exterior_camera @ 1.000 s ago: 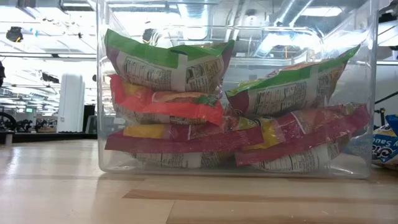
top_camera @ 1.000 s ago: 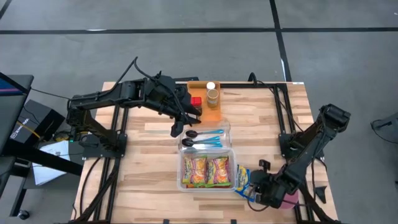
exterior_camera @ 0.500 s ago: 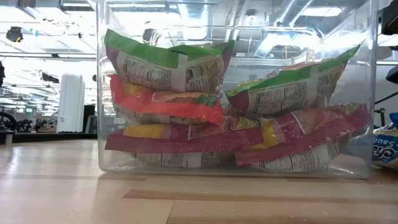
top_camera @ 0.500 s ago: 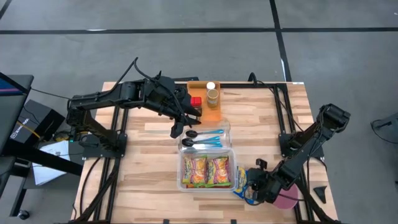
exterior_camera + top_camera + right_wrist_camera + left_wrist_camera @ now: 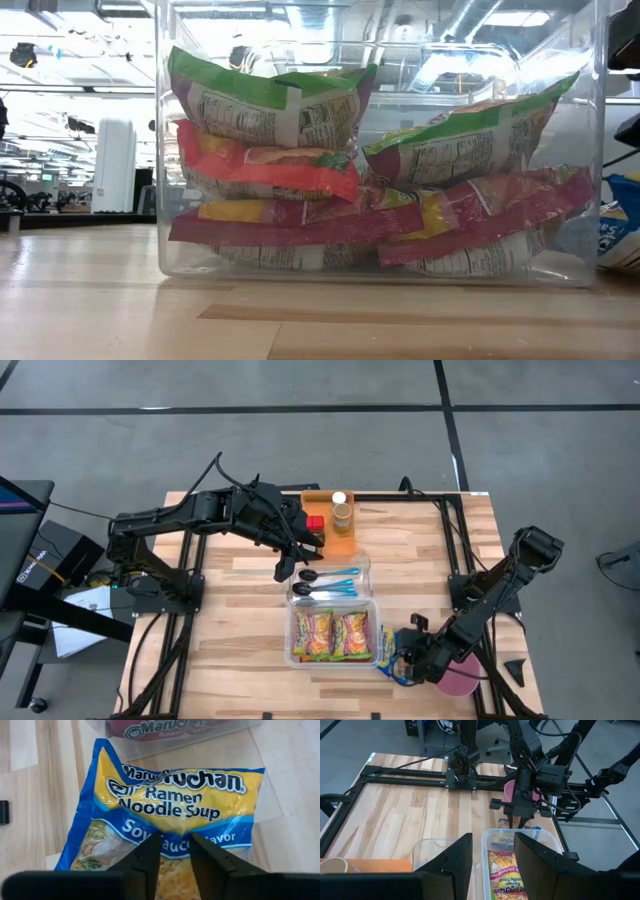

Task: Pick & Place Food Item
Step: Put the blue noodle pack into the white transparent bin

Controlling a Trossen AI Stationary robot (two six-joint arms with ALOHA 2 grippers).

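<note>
ramen packet, one blue and yellow pack of soy sauce flavor noodle soup, lies on the table at the near right, just beside the right wall of the clear bin; the right gripper is down over it, its two dark fingers still a little apart and closing over the middle of the packet, not yet pinching the wrapper; in the high view the right gripper covers most of the packet, so only a blue and yellow corner shows; in the low view just a sliver of it shows at the right edge, cut off by the frame; the bin holds noodle packets stacked in two piles, about three layers showing on the left and two on the right through the clear wall, though the lower ones are crushed and hard to count; a second clear container just beyond the bin holds two dark spoons and some blue-handled utensils, too small to count surely; one orange tray at the far side carries one red block and two small cups; one pink bowl sits at the near right, partly hidden by the right arm; the left gripper hovers near the tray, its fingers apart with nothing between them.
</note>
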